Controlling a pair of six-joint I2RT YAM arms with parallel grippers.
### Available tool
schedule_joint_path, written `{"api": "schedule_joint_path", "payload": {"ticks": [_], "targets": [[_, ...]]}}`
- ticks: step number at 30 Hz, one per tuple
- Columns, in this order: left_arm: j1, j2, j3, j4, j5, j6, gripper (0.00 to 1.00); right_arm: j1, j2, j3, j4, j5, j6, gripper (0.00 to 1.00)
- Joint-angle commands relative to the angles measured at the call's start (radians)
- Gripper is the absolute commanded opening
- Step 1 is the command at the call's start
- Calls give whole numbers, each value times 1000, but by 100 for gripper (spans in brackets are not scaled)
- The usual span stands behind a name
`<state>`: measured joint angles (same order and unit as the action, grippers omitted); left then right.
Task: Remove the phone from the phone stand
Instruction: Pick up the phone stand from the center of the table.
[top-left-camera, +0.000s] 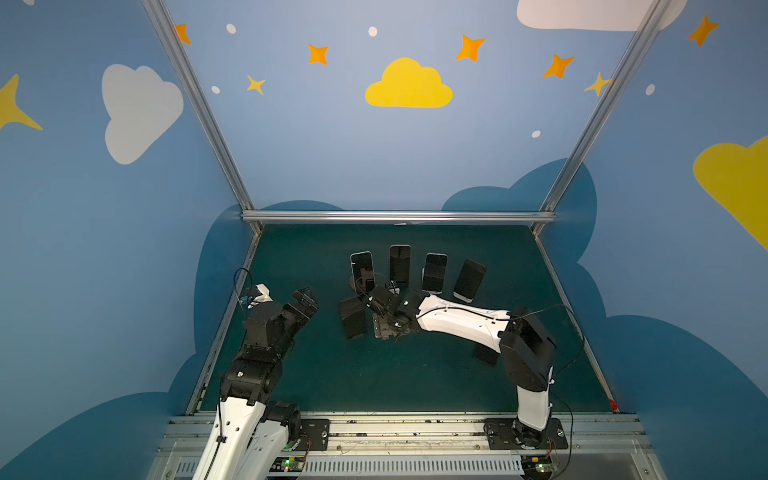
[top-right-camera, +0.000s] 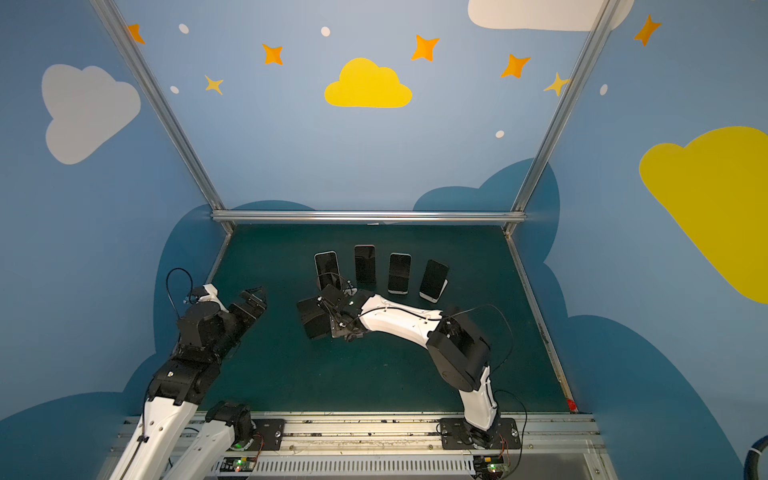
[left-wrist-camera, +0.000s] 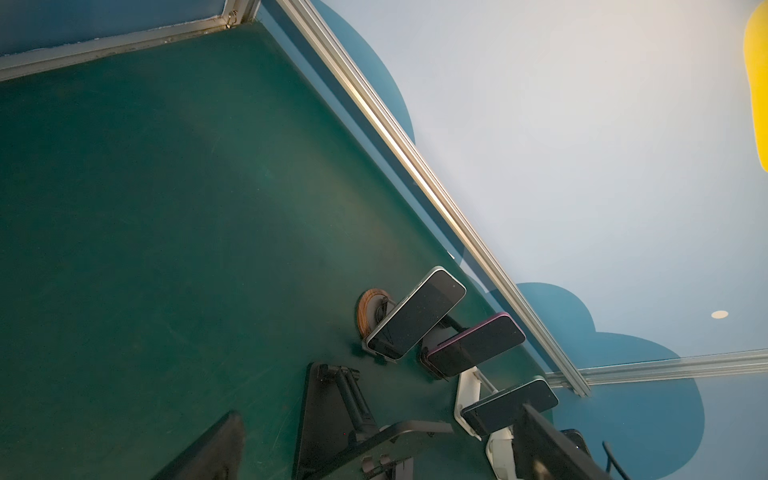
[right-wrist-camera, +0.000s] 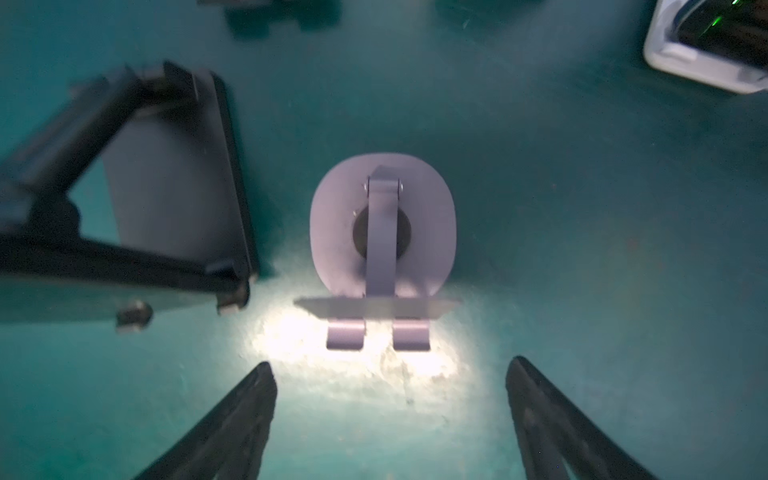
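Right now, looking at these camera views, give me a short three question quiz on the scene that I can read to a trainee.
1. How many phones stand propped in the back row?
2. True or false: the silver stand facing the jaws of the right arm holds a phone.
3. The jaws of the left arm are: A) shut on a phone, B) open and empty, C) shut on a stand.
Key: 1. Four. 2. False, it is empty. 3. B.
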<state>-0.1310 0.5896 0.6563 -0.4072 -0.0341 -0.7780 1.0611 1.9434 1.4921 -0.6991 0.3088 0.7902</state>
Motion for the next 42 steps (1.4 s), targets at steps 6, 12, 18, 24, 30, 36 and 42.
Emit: {"api": "schedule_joint_path", "payload": {"ticks": [6, 12, 18, 24, 30, 36, 42], "targets": [[-5, -5, -9, 10, 8, 16, 100, -29, 67, 1, 52, 13, 77, 84], [-7, -4, -9, 8, 7, 19, 100, -32, 108, 17, 59, 24, 80, 70], [-7, -5, -7, 7, 8, 19, 100, -33, 140, 32, 72, 31, 78, 69], [-7, -4, -6, 7, 7, 22, 100, -23, 137, 39, 71, 66, 42, 56], [-7, -2, -6, 10, 8, 23, 100, -6, 107, 33, 48, 109, 15, 54], [-8, -2, -4, 8, 7, 27, 100, 0, 33, -19, 31, 131, -4, 54], [-7, -7, -4, 10, 7, 28, 100, -15, -111, -150, -5, 160, 5, 53]]}}
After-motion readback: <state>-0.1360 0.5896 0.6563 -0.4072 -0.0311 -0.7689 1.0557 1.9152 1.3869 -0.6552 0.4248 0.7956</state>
